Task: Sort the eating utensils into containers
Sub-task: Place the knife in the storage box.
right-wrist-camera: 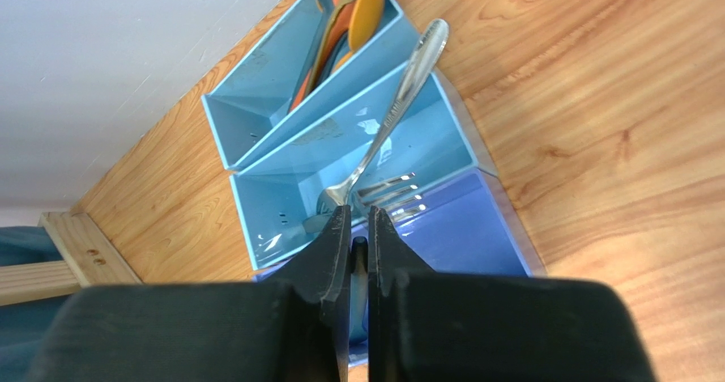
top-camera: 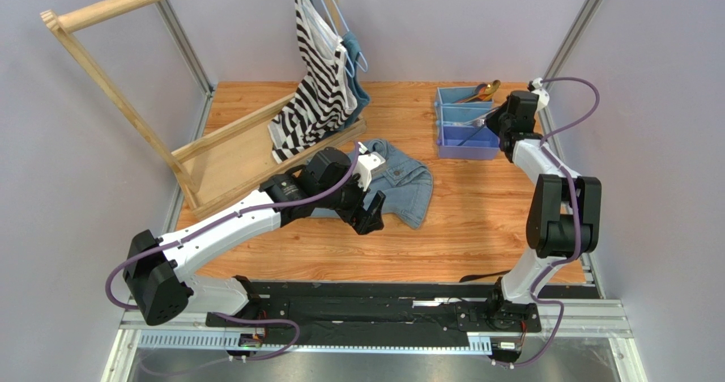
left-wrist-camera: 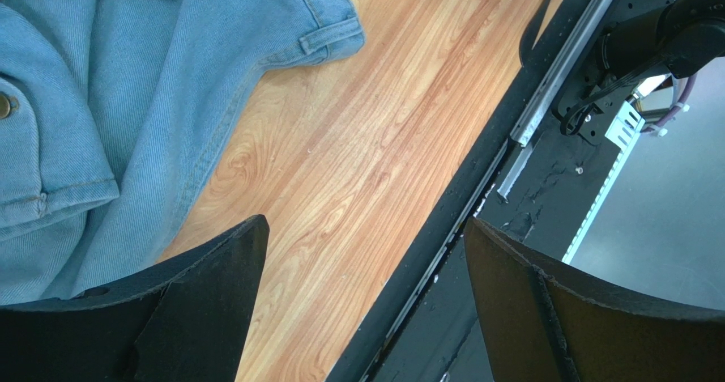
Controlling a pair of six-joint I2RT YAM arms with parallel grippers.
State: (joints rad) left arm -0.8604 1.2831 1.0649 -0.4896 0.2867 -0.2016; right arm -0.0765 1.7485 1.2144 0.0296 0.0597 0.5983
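The containers are a blue tray point(top-camera: 442, 114) point(right-wrist-camera: 255, 157) with three compartments at the back right of the table. Orange, yellow and blue spoons point(right-wrist-camera: 340, 16) point(top-camera: 485, 91) lie in its far compartment. A silver fork point(right-wrist-camera: 387, 127) point(top-camera: 464, 124) rests in the middle one. My right gripper point(right-wrist-camera: 358, 214) point(top-camera: 492, 127) hangs over the tray's near, darker blue compartment point(right-wrist-camera: 459, 237), shut on a slim dark piece of cutlery point(right-wrist-camera: 359, 250) that is mostly hidden by the fingers. My left gripper point(left-wrist-camera: 364, 229) point(top-camera: 374, 212) is open and holds nothing, above the table's near half.
A denim jacket point(top-camera: 404, 178) point(left-wrist-camera: 102, 101) lies mid-table beside the left gripper. A wooden rack point(top-camera: 119, 101) with striped clothes on hangers point(top-camera: 319, 84) fills the back left. A dark slim thing point(top-camera: 481, 276) lies at the table's front edge near the right arm's base.
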